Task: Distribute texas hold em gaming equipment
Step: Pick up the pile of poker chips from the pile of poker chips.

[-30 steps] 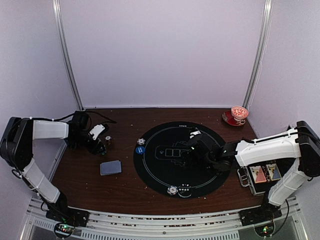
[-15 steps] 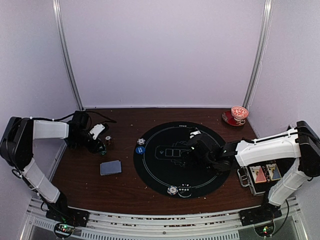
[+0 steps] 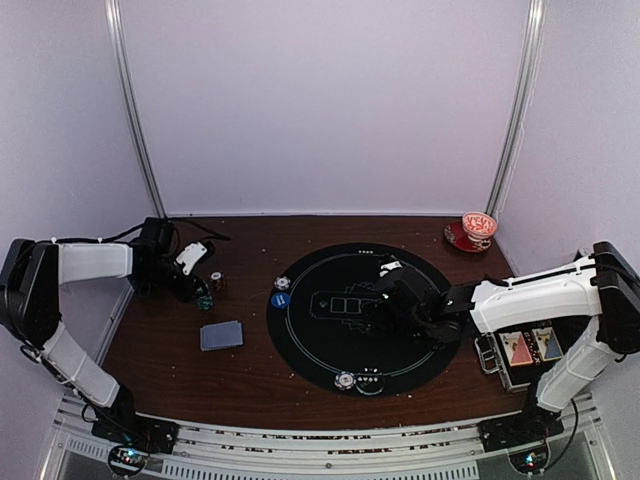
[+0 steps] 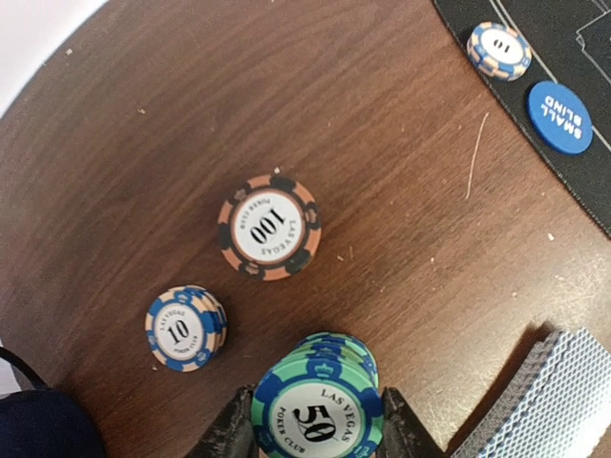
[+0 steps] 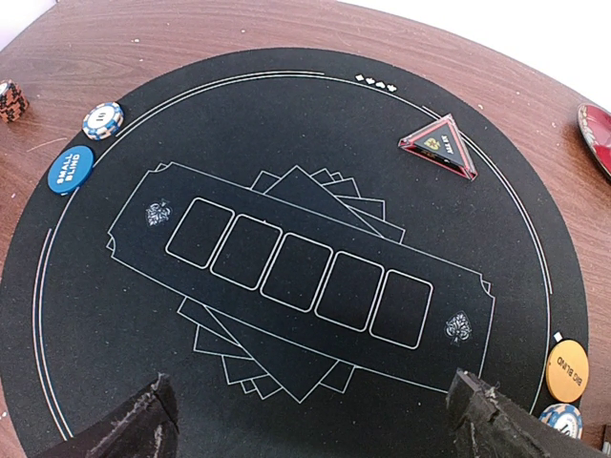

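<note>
Left fingers (image 4: 229, 434) pinch teal chips (image 4: 318, 410), bottom centre of frame | right fingers (image 5: 119, 429) spread wide over mat (image 5: 286, 124)

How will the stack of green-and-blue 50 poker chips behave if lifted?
The green-and-blue chip stack looks slightly fanned, so loose chips may slide apart. The left gripper pinches its rounded edges; lower chips might drop out.

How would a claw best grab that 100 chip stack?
Probably from straight above, pinching opposite sides of the striped rim of the 100 stack. It is a low round pile lying flat on the table with bare wood all round it, so the rim is the only hold.
</note>
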Robot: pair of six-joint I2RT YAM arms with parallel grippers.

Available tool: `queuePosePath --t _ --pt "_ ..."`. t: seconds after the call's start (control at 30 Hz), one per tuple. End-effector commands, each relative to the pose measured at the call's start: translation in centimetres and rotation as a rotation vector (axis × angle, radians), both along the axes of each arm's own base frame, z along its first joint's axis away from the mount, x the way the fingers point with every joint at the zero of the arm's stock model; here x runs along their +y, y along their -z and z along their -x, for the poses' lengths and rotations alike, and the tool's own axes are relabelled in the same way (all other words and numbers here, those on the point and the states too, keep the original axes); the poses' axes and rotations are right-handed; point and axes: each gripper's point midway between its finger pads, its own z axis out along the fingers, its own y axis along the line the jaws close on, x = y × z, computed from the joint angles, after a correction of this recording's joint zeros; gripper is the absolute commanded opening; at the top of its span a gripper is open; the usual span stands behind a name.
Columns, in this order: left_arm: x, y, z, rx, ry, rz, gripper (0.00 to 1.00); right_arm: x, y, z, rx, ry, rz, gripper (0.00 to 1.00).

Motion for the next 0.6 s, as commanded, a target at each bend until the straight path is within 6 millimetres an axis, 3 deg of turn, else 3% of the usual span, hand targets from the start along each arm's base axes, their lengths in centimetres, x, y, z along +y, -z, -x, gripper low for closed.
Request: queuePosePath --t 0.0,0.3,0.57 --pt "-0.2 -2.4 -0.4 -0.067 0.008 0.022 0.31 -0.1 -0.4 -0.2 -0.028 0.011 0.008 1.00" --pt "-2.3 -5.4 -2.3 -0.096 0.057 0.054 0.30 -1.4 -1.0 -0.6 -0.059 0.058 -0.007 1.00" --pt "-8.4 -7.7 -5.8 -0.111 0.130 0.057 0.29 -2.5 -0.4 -1.4 -0.053 0.102 -0.001 1.00"
